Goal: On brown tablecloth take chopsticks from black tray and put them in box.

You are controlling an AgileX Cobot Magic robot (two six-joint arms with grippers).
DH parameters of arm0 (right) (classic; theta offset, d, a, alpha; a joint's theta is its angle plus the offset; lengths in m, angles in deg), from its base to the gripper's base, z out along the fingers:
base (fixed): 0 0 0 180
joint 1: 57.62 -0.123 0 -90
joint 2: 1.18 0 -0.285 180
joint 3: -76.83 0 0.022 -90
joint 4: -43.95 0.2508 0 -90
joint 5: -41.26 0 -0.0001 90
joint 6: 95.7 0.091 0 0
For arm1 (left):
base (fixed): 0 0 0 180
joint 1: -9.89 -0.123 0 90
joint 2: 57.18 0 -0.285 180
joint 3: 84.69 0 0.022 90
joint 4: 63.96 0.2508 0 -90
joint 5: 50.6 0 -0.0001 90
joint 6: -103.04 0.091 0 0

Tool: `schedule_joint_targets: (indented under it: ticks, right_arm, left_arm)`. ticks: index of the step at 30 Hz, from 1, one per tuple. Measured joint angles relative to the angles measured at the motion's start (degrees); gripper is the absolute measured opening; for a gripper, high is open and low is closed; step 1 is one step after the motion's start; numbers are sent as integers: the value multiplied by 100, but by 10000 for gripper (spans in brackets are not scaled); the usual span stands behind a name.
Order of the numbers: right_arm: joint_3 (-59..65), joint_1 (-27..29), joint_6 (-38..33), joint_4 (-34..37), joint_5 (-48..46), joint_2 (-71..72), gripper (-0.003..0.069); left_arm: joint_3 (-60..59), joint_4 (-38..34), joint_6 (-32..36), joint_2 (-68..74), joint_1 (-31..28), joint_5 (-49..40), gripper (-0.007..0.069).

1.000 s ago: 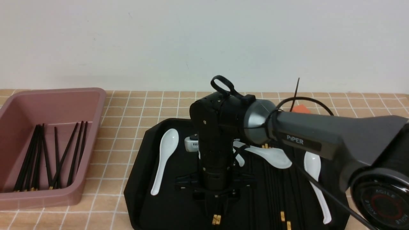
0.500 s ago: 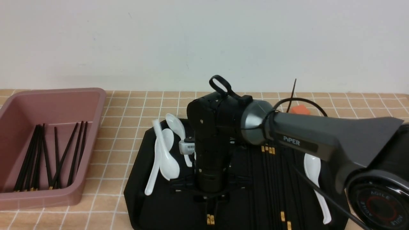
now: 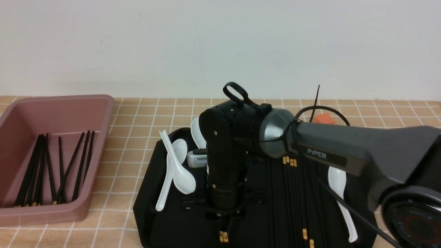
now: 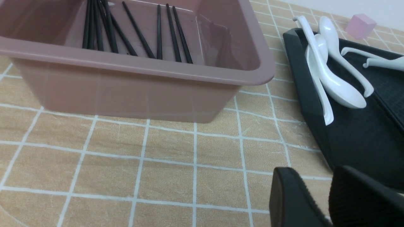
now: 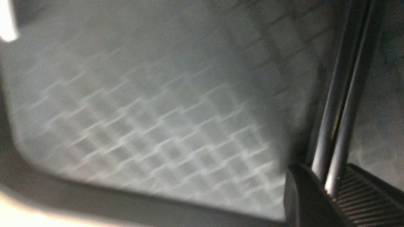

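The right gripper [image 5: 330,189] is clamped on two chopsticks [image 5: 349,104] over the black tray's [image 3: 148,193] near middle (gold bands nearest). The left gripper [image 4: 322,205], fingers slightly apart and empty, hangs above the brown tablecloth [image 4: 157,151] right of the box [image 3: 62,213].

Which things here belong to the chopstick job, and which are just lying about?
Job: thin black chopsticks with gold bands, glossy black rectangular tray, deep dusty-pink plastic box, tan grid-lined tablecloth, right gripper clamping a pair.
Lying about: white ceramic soup spoons, small pink cube, small orange block.
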Motion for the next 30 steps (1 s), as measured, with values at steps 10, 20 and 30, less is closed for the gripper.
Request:
schedule_joint_targets:
  ticks: [10, 20, 30]
  right_arm:
    - [21, -503, -170, 111, -117, 923, 143]
    - [-1574, -643, -895, 667, -121, 1276, 143]
    - [-3513, -651, -2385, 2464, 1746, -691, 143]
  left_arm:
    - [0, 0, 0, 0, 0, 0, 220]
    - [0, 0, 0, 0, 0, 0, 231]
    - [0, 0, 0, 0, 0, 0, 237]
